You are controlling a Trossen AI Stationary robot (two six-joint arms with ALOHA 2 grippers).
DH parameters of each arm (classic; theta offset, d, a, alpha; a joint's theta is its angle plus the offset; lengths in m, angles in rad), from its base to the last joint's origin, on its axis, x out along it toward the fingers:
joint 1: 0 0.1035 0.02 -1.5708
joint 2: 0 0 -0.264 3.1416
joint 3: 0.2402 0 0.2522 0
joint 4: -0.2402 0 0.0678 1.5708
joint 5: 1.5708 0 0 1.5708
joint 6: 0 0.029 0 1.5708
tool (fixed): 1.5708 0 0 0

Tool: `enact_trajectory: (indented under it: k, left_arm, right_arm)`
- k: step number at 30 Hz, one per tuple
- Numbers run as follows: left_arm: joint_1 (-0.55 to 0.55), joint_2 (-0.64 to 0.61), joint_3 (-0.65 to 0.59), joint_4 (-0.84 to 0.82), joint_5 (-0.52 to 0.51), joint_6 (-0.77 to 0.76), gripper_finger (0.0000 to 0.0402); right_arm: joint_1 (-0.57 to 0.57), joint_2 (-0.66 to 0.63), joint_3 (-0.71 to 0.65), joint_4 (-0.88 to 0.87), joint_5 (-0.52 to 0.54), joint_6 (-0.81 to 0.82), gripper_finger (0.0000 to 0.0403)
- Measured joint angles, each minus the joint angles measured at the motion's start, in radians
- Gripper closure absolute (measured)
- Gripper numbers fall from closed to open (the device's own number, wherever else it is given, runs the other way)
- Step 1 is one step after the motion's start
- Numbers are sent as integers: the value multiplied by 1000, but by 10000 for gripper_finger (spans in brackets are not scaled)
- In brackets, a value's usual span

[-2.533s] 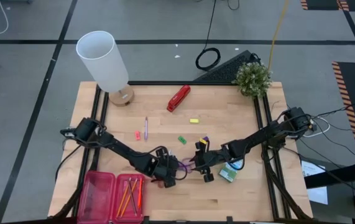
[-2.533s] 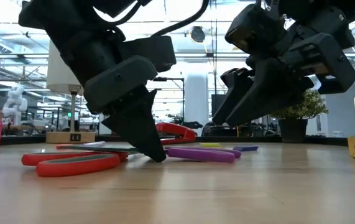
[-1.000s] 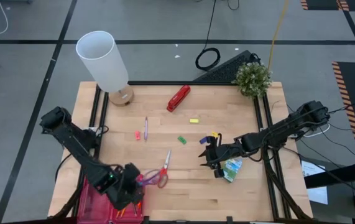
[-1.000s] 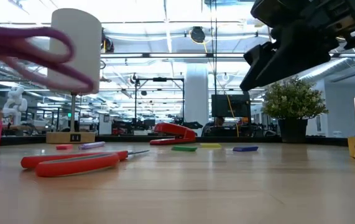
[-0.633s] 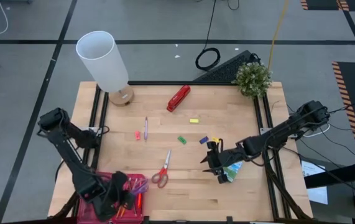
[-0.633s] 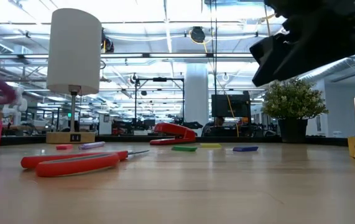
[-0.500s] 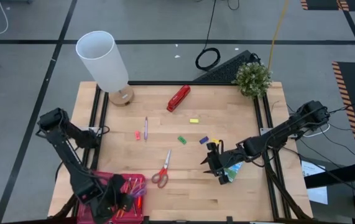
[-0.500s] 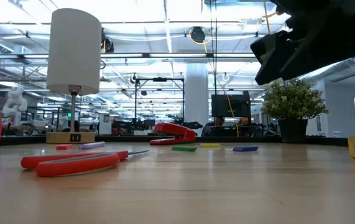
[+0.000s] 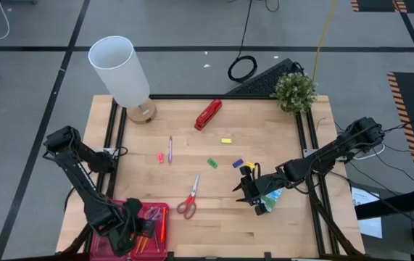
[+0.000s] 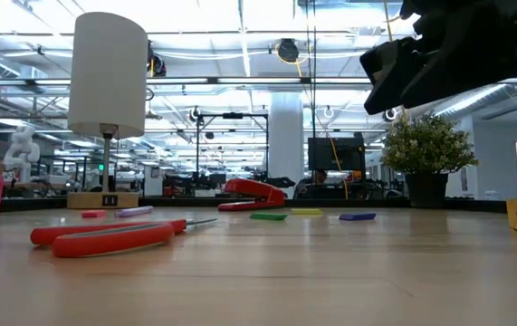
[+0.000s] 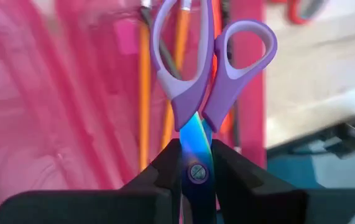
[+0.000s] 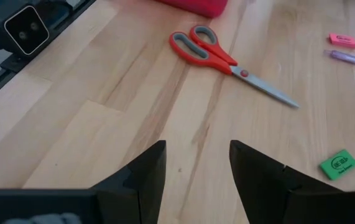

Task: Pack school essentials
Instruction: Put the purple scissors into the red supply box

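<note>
- Left gripper (image 11: pixel 193 163) hung over the pink case (image 9: pixel 109 217) at the table's front-left corner, fingers pinched on the blades of the purple-handled scissors (image 11: pixel 211 65) at the pivot, handles pointing out over the case; not released.
- Already in the case: orange pencils (image 11: pixel 145 93), lying lengthwise under the scissors (count unclear in the wrist view). The high view showed thin orange and red sticks in the case's right-hand half.
- Right gripper (image 12: pixel 196 165) hovered above the table right of centre, fingers spread with nothing between them. It sat just beside the green-yellow crayon box (image 9: pixel 270 198), which lay on the wood partly under that arm, unpacked.
- Red-handled scissors (image 9: pixel 190 198) lay flat on the table between the case and the right gripper, untouched.
- Loose further back: purple pen (image 9: pixel 170 149) with a pink eraser (image 9: pixel 160 157) just beside it; green eraser (image 9: pixel 212 163), blue eraser (image 9: pixel 238 163) and yellow eraser (image 9: pixel 226 141) scattered mid-table, well apart from the case.
- Red stapler (image 9: pixel 208 114) sat toward the back near the lamp (image 9: pixel 122 75); not counted as an item to pack.
- Judgement: task under half done. Pencils in, purple scissors about to go in; red scissors, pen, four erasers and crayon box remained.
</note>
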Motion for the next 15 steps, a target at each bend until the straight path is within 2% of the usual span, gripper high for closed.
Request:
enact_trajectory:
  k: [7,15]
  left_arm:
    - [21,0,0,-72,13,-11,322]
    - [46,34,0,-88,12,2,266]
  right_arm:
    - [0,0,0,-2,0,16,234]
    - [0,0,-35,1,-1,71,234]
